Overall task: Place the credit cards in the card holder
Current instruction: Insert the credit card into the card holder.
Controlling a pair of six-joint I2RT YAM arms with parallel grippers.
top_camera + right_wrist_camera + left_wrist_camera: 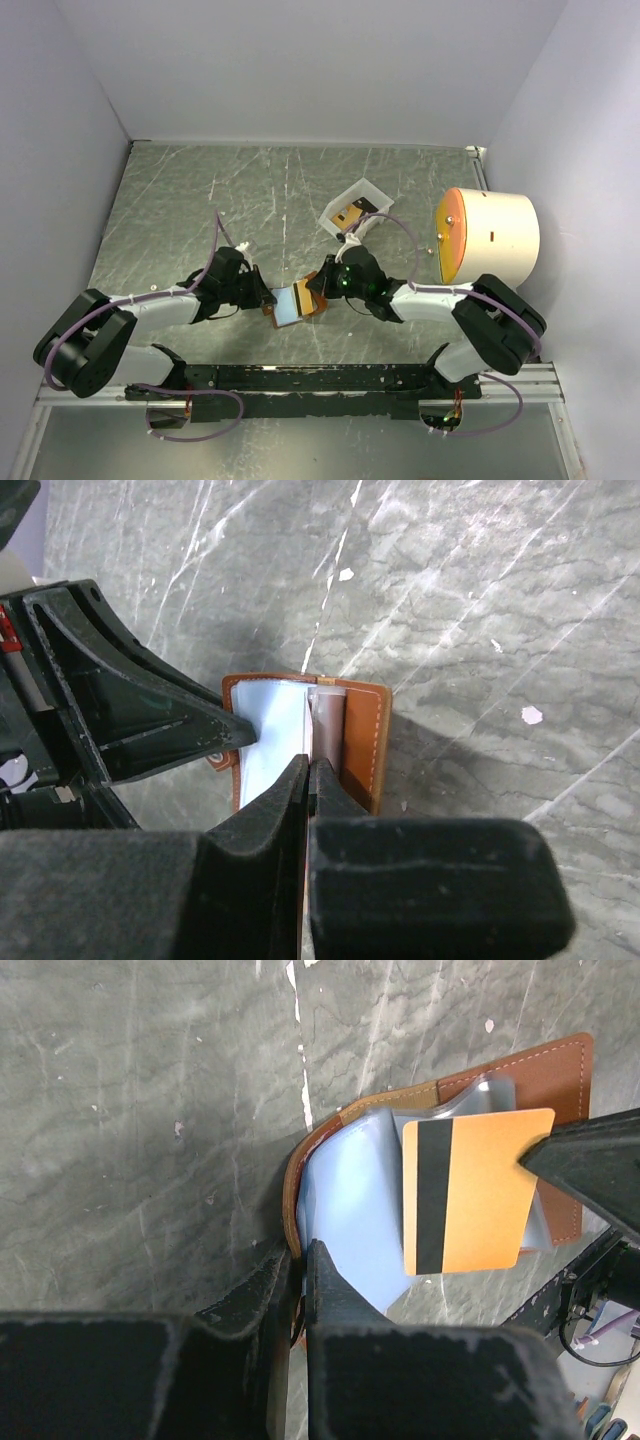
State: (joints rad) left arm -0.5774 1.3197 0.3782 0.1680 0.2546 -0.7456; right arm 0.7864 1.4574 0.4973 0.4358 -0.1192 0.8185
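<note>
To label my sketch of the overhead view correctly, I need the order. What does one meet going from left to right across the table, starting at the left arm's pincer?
Left pincer → brown card holder → white tray → cream drum with an orange face.

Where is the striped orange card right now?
Left wrist view, right of centre: the card is pinched by the right gripper over the open card holder, which the left gripper clamps.
</note>
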